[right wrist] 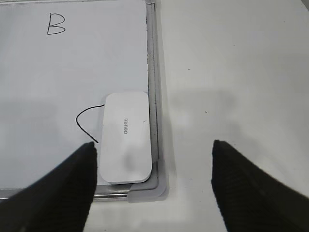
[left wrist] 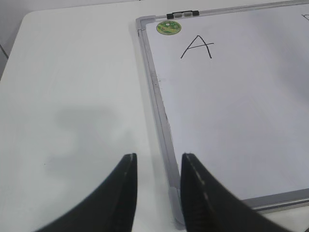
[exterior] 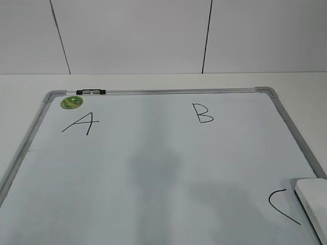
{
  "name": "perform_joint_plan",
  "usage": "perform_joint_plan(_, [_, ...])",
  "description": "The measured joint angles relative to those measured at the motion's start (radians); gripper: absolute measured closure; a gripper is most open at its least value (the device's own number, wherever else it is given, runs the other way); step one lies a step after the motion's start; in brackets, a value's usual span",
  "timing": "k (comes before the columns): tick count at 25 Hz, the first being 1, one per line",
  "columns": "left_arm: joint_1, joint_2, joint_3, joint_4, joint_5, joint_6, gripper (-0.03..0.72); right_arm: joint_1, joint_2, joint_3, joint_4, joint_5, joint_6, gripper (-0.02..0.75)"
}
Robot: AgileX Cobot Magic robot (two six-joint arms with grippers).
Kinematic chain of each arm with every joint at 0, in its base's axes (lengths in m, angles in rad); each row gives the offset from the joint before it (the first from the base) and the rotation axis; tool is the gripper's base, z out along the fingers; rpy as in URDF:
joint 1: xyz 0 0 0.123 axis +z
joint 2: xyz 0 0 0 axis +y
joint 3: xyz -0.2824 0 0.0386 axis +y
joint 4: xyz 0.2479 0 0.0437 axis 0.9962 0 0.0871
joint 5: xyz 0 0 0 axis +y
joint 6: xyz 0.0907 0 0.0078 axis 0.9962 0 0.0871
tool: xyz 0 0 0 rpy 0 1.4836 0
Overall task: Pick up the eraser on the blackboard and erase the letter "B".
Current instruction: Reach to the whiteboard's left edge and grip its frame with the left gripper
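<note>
The blackboard [exterior: 153,168], a white dry-erase board with a grey frame, lies flat on the table. The black letter "B" [exterior: 203,113] is drawn at its upper middle and shows in the right wrist view [right wrist: 56,23]. The white eraser [right wrist: 126,137] lies in the board's near right corner, partly cut off in the exterior view [exterior: 312,201]. My right gripper [right wrist: 153,154] is open above that corner; the eraser lies just inside its left finger. My left gripper [left wrist: 158,166] is open and empty over the board's near left frame. Neither gripper shows in the exterior view.
A black "A" [exterior: 80,124] and a round green sticker [exterior: 71,102] are at the board's upper left. A small black-and-clear marker [exterior: 91,92] lies on the top frame. A black "C" [exterior: 281,206] is beside the eraser. White table [left wrist: 72,96] surrounds the board.
</note>
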Motion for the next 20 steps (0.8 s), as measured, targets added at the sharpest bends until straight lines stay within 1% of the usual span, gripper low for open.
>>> perform_joint_plan(17, [0.0, 0.0, 0.0, 0.0, 0.0, 0.0, 0.453, 0.0, 0.0, 0.0, 0.0, 0.0, 0.0, 0.169])
perform_joint_plan(20, [0.0, 0.0, 0.0, 0.0, 0.0, 0.0, 0.453, 0.0, 0.034, -0.004, 0.0, 0.015, 0.0, 0.169])
